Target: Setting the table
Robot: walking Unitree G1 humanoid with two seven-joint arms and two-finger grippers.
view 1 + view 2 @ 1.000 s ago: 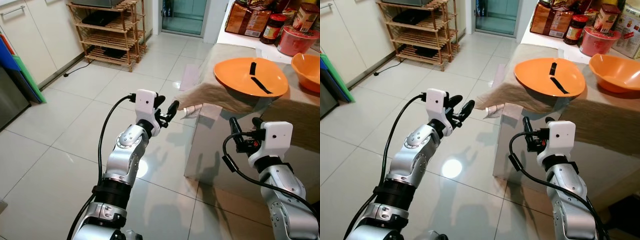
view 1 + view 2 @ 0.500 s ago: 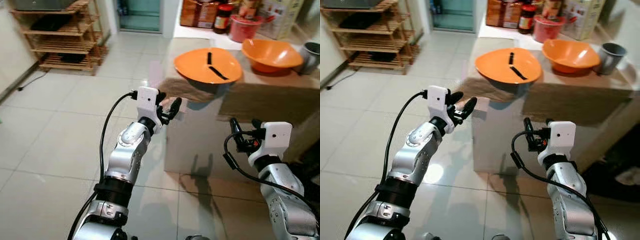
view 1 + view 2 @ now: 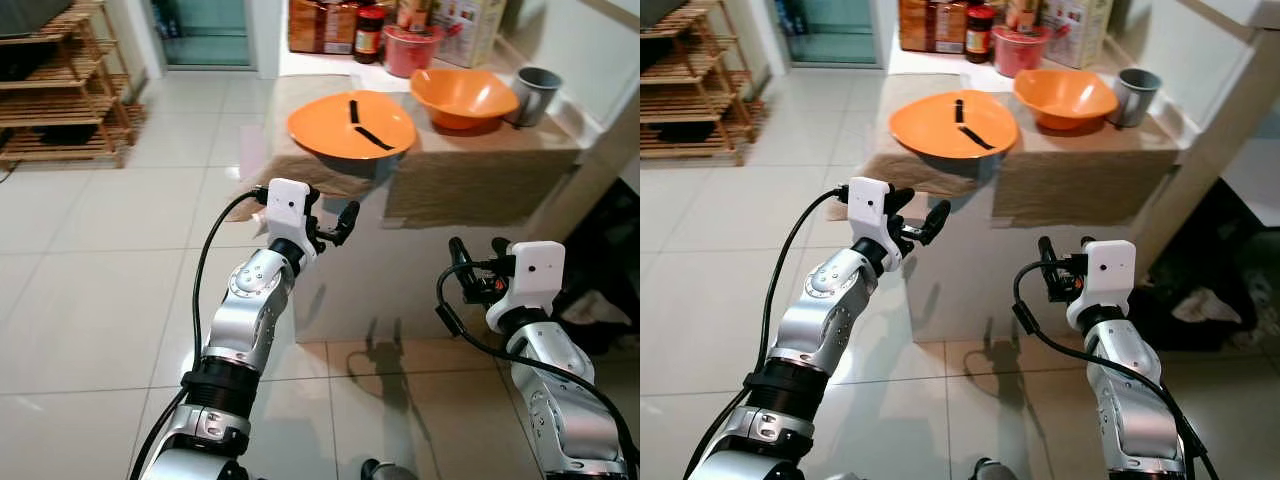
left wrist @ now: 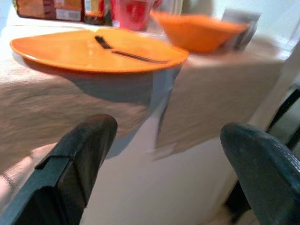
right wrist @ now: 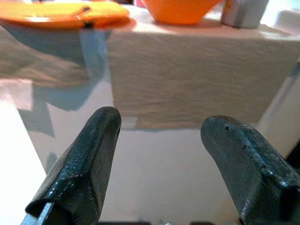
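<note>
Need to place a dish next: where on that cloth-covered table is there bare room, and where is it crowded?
Bare cloth lies along the table's front edge, in front of the orange bowl and grey cup, right of the orange plate. The back is crowded: jars and packets, and a red tub. The plate overhangs the left front edge.

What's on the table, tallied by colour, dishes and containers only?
Orange: 2, the plate and the bowl
Red: 1, the tub
Grey: 1, the cup
Dark jar with red lid: 1, the jar
Total: 5. The packets at the back are left out; their number is hard to tell.
</note>
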